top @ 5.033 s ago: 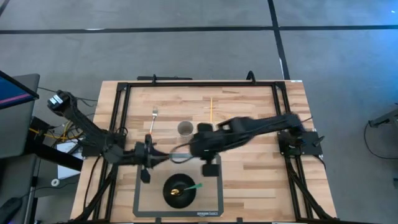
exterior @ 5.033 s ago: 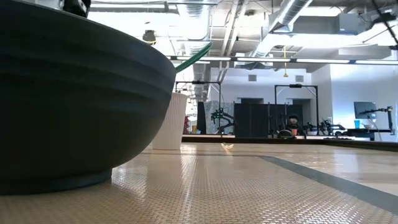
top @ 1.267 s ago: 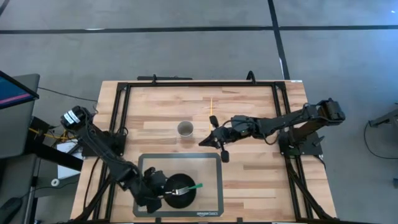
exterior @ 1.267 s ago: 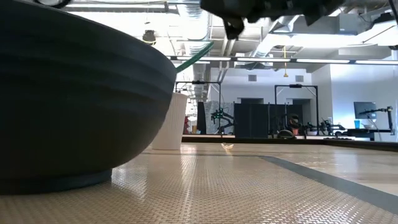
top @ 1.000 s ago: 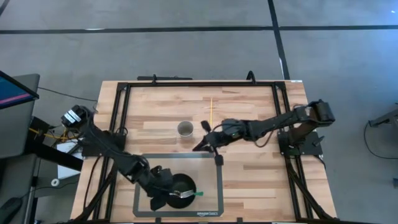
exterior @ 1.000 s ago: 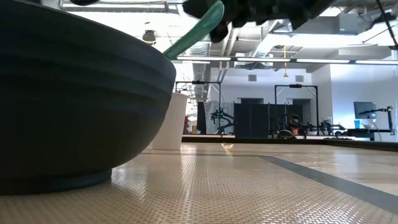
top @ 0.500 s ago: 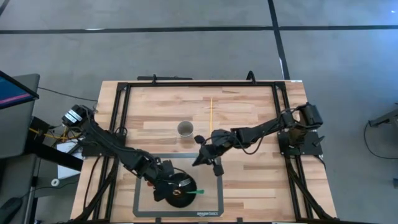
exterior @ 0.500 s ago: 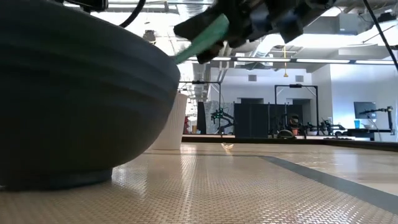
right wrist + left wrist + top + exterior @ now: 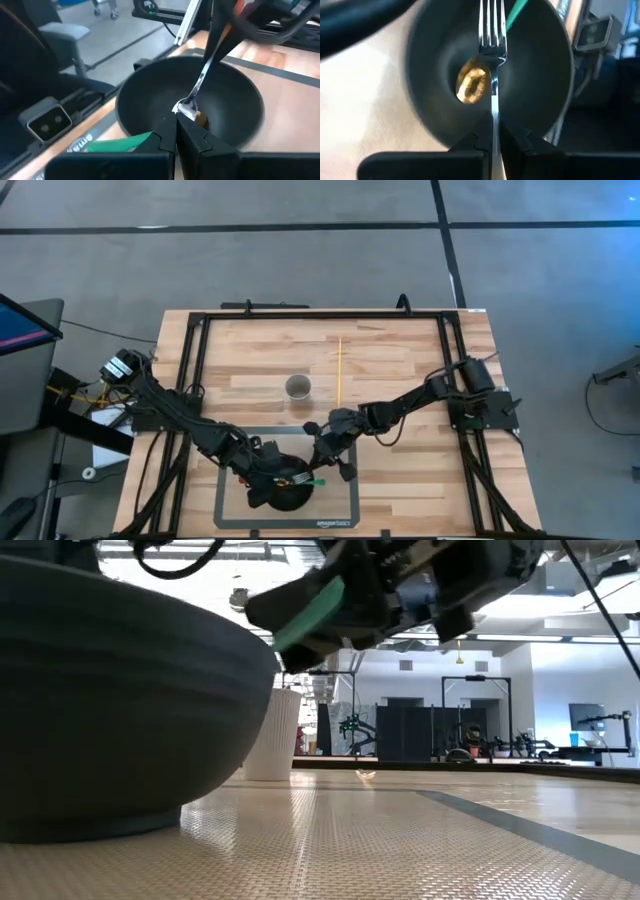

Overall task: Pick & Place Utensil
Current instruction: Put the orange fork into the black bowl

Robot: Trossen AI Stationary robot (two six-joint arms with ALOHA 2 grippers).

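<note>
A black bowl (image 9: 272, 498) sits on a grey tray (image 9: 228, 510) near the table's near edge. In it are a small golden piece (image 9: 472, 82) and a green utensil, whose handle (image 9: 316, 480) sticks out over the rim on the bowl's right side. My left gripper (image 9: 493, 127) reaches over the bowl from the left, shut on a silver fork (image 9: 297, 477). My right gripper (image 9: 175, 125) has come in from the far right. Its shut fingers stand at the rim, right over the green handle (image 9: 120, 142), which runs out of sight behind them. My left gripper pinches the fork's handle (image 9: 493, 110) between its two fingers, which lie along it. The fork slants down into the bowl, its tines (image 9: 189, 106) beside the golden piece (image 9: 201, 119). My right gripper's shut fingers hide the green handle at the rim; whether they touch it I cannot tell.
A white ribbed cup (image 9: 298, 387) stands at mid-table beyond the tray, with a thin yellow stick (image 9: 340, 365) lying to its right. A black frame (image 9: 200, 330) borders the wooden table. The two arms nearly meet over the bowl.
My right gripper has travelled from beside the cup toward the near edge, coming down to the bowl's rim by the green handle. My left gripper has picked up the fork and brought it over the bowl, moving toward the near edge.
</note>
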